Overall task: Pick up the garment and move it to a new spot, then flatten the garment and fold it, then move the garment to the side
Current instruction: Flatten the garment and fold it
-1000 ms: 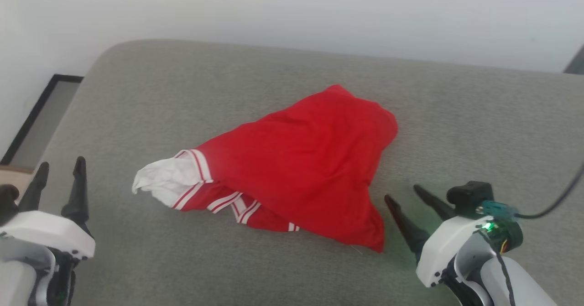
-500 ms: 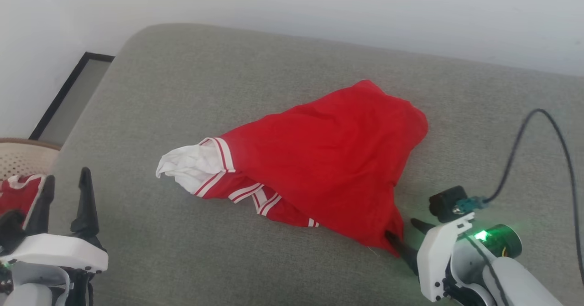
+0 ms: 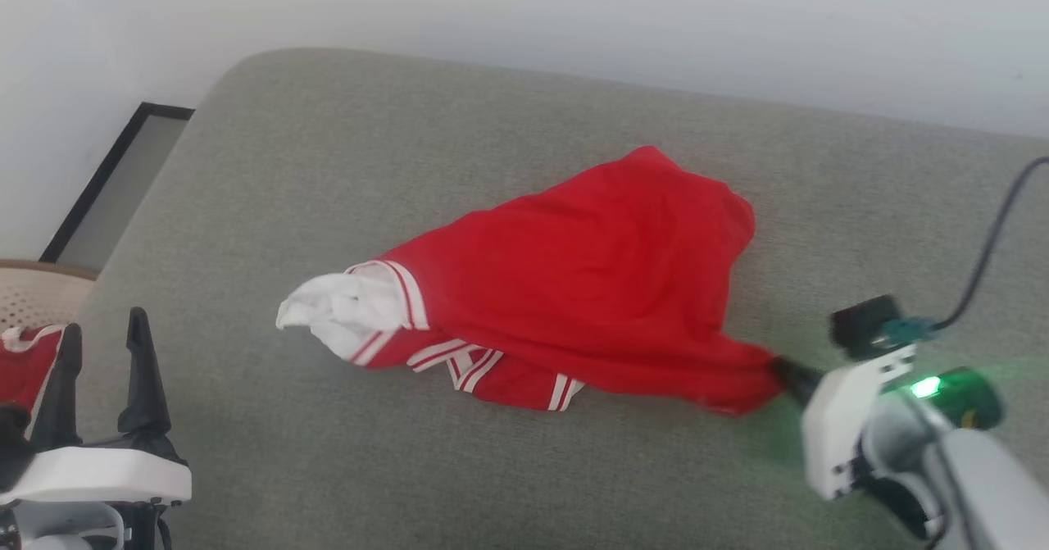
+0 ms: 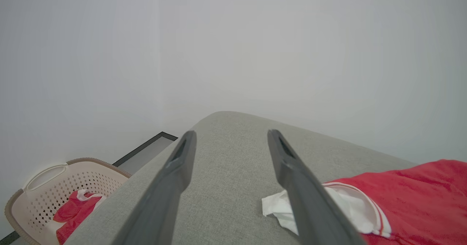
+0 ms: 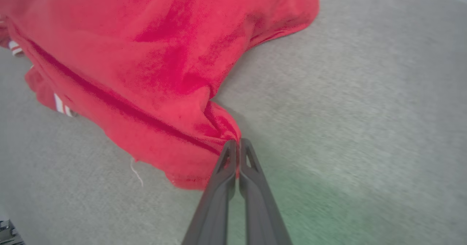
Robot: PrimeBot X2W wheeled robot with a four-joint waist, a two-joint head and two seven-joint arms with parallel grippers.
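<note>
On the couch [image 3: 328,165], right gripper [image 5: 238,146] pinches the garment [image 3: 590,288] — left gripper [image 3: 104,322] spread.

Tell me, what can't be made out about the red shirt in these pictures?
- Head view: the shirt's underside, hidden by its own folds.
- Head view: the right end effector's tips, behind the shirt's corner.
- Right wrist view: the shirt's far side, cut off by the top and left edges.
- Left wrist view: the basket's contents, partly behind its wall.

White wrist shells [image 3: 832,427] carry dark tapered jaws — green light [image 3: 926,387], black cable [image 3: 993,230].
</note>
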